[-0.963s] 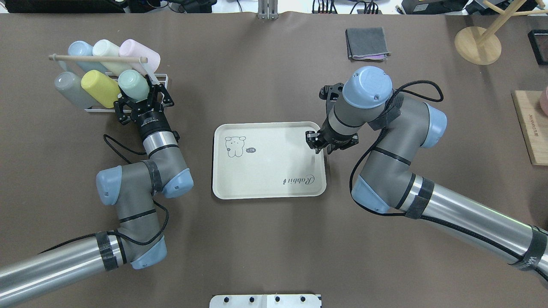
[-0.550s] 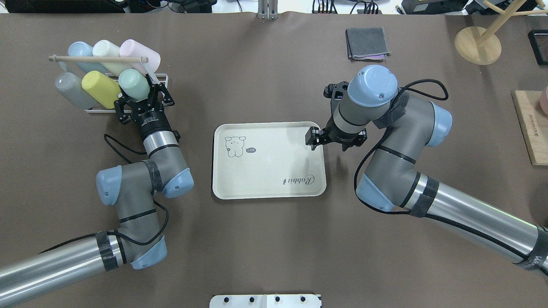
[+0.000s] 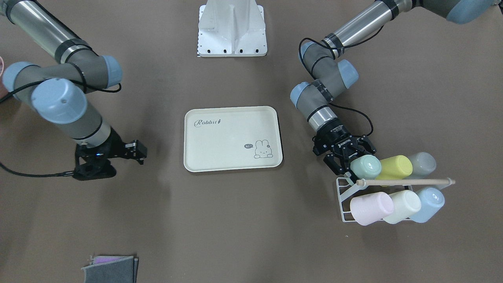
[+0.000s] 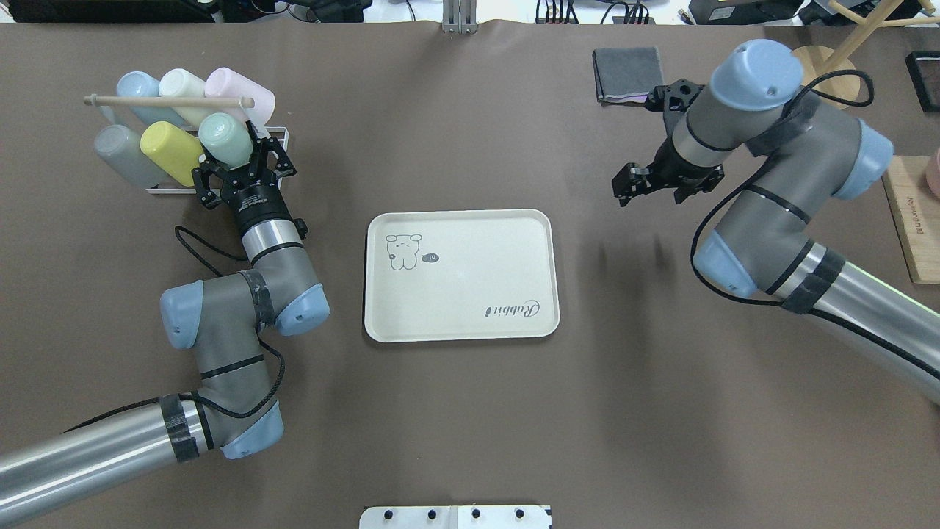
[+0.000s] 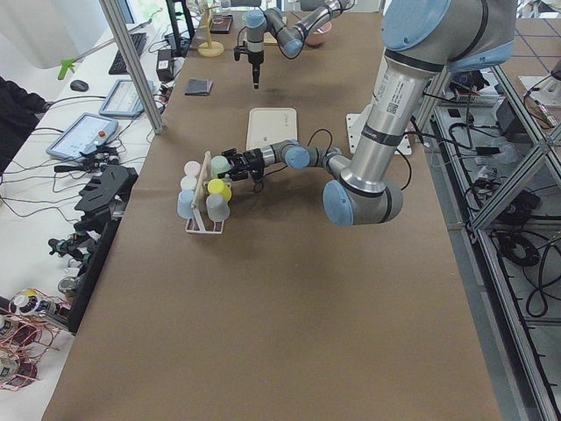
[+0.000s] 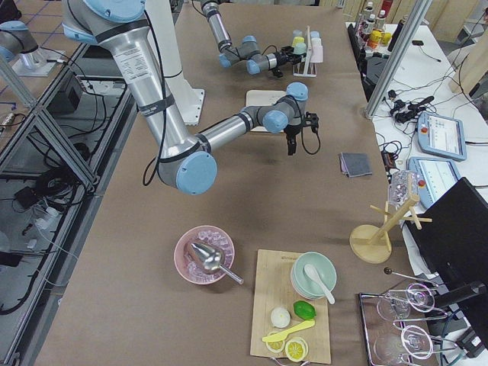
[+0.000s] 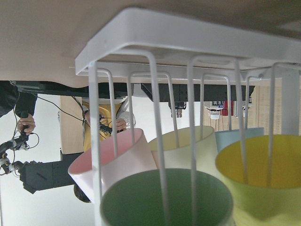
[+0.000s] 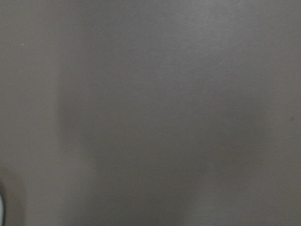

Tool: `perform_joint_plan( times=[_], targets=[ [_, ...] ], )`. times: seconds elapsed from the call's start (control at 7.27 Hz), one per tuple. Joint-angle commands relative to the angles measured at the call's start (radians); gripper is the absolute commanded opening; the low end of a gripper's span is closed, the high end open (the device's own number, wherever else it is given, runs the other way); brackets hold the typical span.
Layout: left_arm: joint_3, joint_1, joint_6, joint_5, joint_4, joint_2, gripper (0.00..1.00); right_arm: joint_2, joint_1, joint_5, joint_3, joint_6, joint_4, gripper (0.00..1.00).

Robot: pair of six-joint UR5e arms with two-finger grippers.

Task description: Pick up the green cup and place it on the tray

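The mint green cup [image 4: 224, 139] lies tilted on a white wire rack [image 4: 277, 134] at the far left, its mouth toward my left arm. It also shows in the front view [image 3: 365, 166] and fills the bottom of the left wrist view [image 7: 167, 200]. My left gripper [image 4: 236, 160] is closed on the green cup, with its fingers on either side of the cup's mouth end. The cream "Rabbit" tray [image 4: 470, 250] lies flat and bare at the table's middle, also in the front view [image 3: 228, 137]. My right gripper [image 4: 624, 191] looks open and empty, raised to the right of the tray.
The rack also holds yellow [image 4: 170, 150], grey [image 4: 117, 154], blue, cream and pink cups under a wooden dowel [image 4: 169, 101]. A folded grey cloth [image 4: 630, 73] and a wooden stand [image 4: 819, 77] are at the far right. A wooden board [image 4: 910, 220] lies at the right edge.
My right arm has lifted off the tray's right edge and swung right and away from it. My left gripper has closed on the green cup.
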Motion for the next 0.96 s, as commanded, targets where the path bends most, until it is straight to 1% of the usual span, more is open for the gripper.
perform_joint_plan(
  times=[0.0, 0.28, 0.41, 0.55, 0.83],
  targets=[
    [-0.014, -0.001, 0.003, 0.0, -0.003, 0.006, 0.12, -0.114, 0.175, 0.075, 0.002, -0.218, -0.002, 1.0],
    [-0.061, -0.001, 0.008, 0.0, -0.004, 0.034, 0.12, -0.25, 0.342, 0.138, 0.008, -0.393, 0.0, 1.0],
    [-0.066, 0.0, 0.009, 0.0, -0.004, 0.04, 0.12, -0.312, 0.417, 0.163, 0.01, -0.497, 0.0, 1.0],
    [-0.068, 0.002, 0.012, 0.0, -0.003, 0.04, 0.12, -0.364, 0.473, 0.171, 0.019, -0.569, 0.0, 1.0],
    [-0.077, 0.011, 0.015, 0.0, -0.001, 0.041, 0.13, -0.462, 0.546, 0.171, 0.054, -0.639, 0.0, 1.0]
  ],
)
